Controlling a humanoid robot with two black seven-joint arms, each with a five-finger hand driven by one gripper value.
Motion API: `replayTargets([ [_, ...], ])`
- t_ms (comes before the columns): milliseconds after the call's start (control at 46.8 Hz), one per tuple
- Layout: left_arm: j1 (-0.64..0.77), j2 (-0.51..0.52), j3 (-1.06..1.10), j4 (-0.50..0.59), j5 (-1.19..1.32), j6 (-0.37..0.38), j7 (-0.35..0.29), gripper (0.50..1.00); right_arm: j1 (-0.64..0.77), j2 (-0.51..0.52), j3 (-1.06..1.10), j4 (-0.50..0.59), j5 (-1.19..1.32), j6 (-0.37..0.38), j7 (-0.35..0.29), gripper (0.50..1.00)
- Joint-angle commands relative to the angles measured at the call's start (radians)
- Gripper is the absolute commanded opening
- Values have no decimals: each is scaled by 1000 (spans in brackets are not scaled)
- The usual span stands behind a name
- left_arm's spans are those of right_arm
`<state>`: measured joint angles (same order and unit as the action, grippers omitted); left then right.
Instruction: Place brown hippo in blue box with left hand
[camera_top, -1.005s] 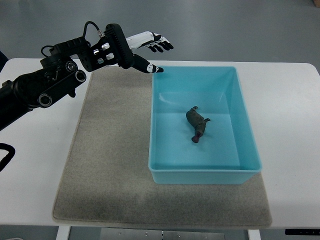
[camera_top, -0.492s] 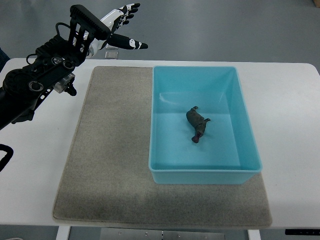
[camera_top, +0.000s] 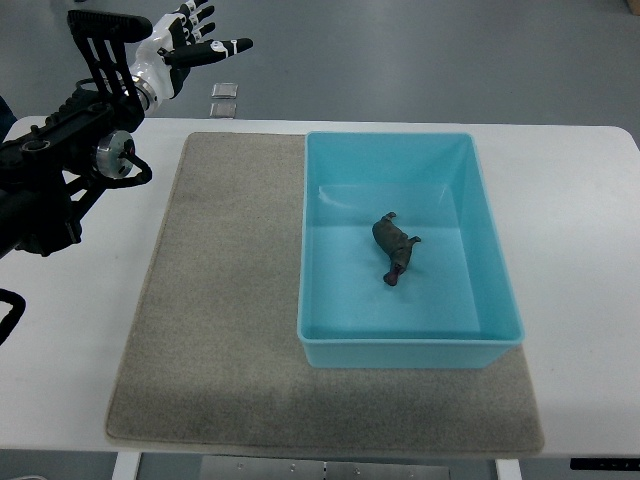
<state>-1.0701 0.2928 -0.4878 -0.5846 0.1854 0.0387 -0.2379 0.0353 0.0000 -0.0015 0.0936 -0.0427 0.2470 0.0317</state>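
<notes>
Left hand (camera_top: 185, 45) hangs at ten o'clock, fingers spread wide and empty; the brown hippo (camera_top: 395, 248) lies inside the blue box (camera_top: 495, 250).

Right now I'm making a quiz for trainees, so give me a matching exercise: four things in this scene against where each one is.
Things:
1. brown hippo
2. blue box
3. left hand
4. grey mat

Places:
A. raised beyond the table's far left corner, fingers spread
B. flat on the white table
C. lying on the box floor
D. on the mat's right part

Pairs: 1-C, 2-D, 3-A, 4-B
</notes>
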Motion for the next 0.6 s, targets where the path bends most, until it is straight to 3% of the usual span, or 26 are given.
replayTargets([
  [0, 1, -1, 0, 20, -108, -2, 0, 1000, 0, 0, 0, 0, 0, 0, -1, 936],
  [193, 13, -3, 0, 35, -314, -39, 0, 1000, 0, 0, 0, 0, 1, 0, 1, 936],
  [406, 52, -35, -57, 57, -377, -180, 0, 1000, 0, 0, 0, 0, 1, 0, -1, 936],
  [578, 78, -43, -92, 75, -376, -250, 0, 1000, 0, 0, 0, 0, 1, 0, -1, 936],
])
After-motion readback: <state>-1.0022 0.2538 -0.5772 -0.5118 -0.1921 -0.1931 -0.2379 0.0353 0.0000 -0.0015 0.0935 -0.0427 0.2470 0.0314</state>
